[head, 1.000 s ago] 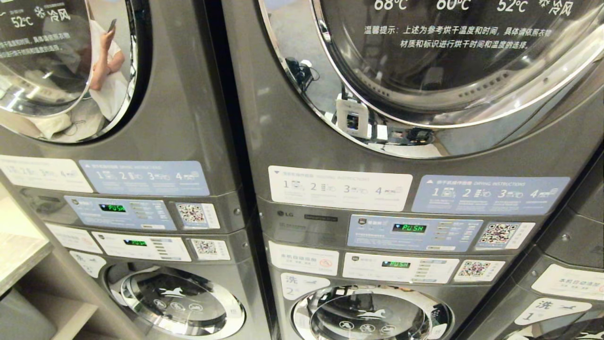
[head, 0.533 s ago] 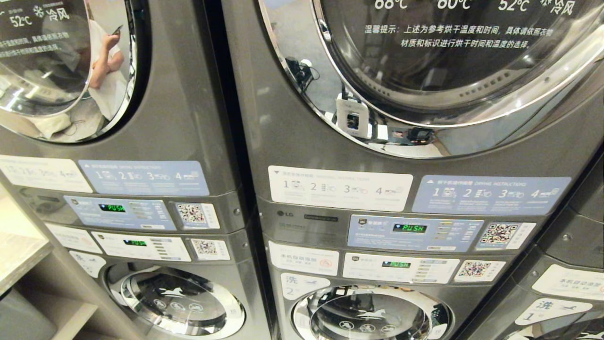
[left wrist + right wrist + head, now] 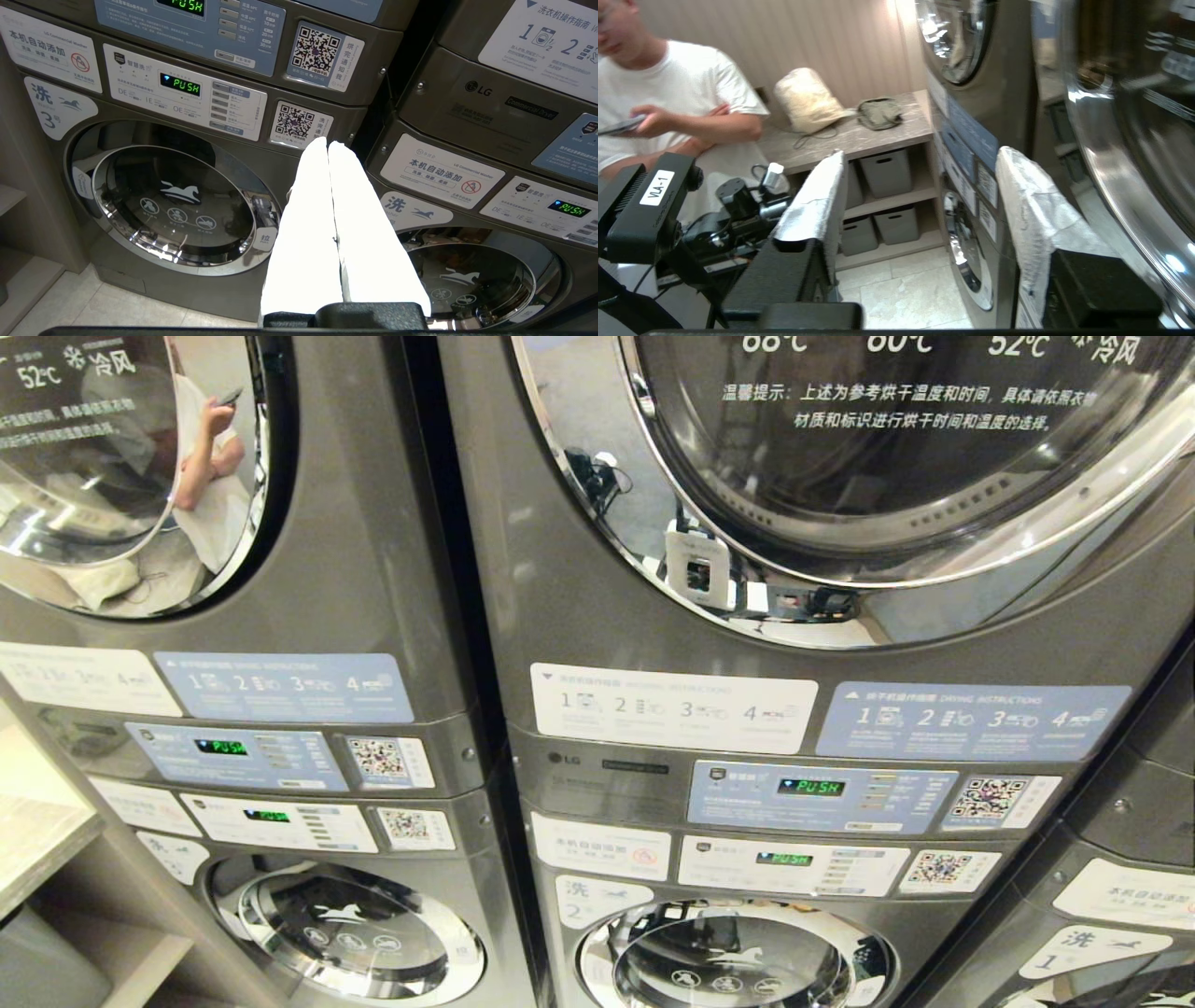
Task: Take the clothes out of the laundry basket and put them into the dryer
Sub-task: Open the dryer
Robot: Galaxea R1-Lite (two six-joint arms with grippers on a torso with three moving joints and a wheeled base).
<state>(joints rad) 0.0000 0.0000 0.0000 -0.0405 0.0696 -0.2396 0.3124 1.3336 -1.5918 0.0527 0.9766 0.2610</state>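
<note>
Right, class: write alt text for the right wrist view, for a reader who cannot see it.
The right gripper is open and empty, its two white-padded fingers spread beside a stack of grey laundry machines. Behind it, a person in a white T-shirt stands near a counter holding a cream bag, with grey bins on shelves below.

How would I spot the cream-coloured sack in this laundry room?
Look left of the stacked grey machines to the stone-topped shelf unit. The cream sack sits on top near the wall; unlike the flat olive pouch beside it, it is tall and bulging.
</note>
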